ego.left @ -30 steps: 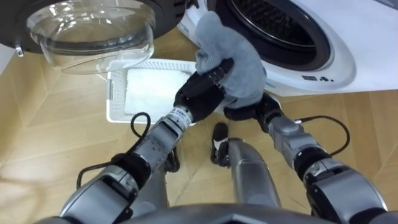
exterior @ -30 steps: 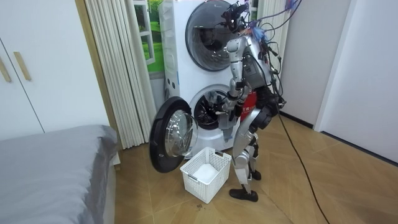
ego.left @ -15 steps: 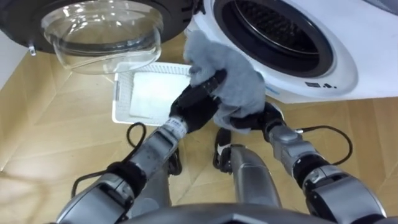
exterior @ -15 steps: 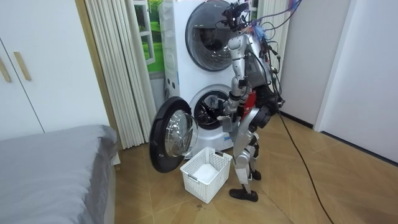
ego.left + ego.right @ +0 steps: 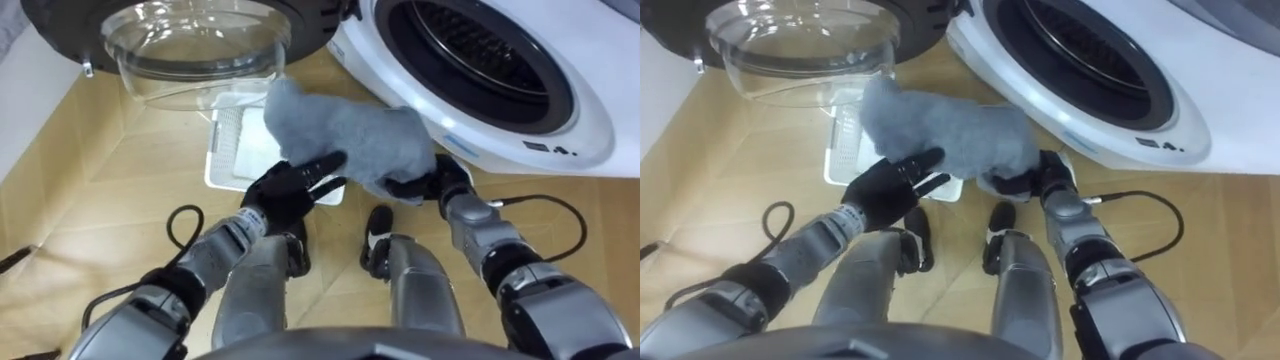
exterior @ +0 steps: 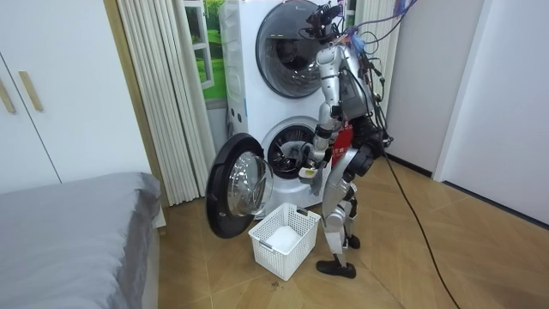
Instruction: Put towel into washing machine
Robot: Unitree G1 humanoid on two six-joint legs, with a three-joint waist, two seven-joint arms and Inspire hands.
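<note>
Pale wood floor point(image 5: 90, 200) runs up to the white washing machine point(image 5: 560, 110), whose round door point(image 5: 200, 45) hangs open on the robot's left with a white basket point(image 5: 222, 160) on the floor below it. In the room view the robot stands close before the lower machine, the basket at its feet. The grey towel point(image 5: 350, 140) is off the floor and out of the basket, held low in front of the machine's lower front rim, just short of the drum opening point(image 5: 480, 50) and not yet inside it. What has changed is the grip. A second ago the left hand point(image 5: 285, 185) was curled round the towel, which stood up in a tall bunch; now its fingers are straight and spread, pointing toward the machine, lying against the towel's underside at most. The towel has slumped into a wider, flatter lump. The right hand point(image 5: 430, 185) shows under the towel's right end, with its dark fingers curled into the cloth, so it appears to carry most of the load. The whole view has also slid sideways, which is the head's own move. For the task this probably means the lift is done and the feed begins: the towel needs raising over the rim and pushing in. With only one hand clamped, the loose left end could sag or slip back toward the basket.
</note>
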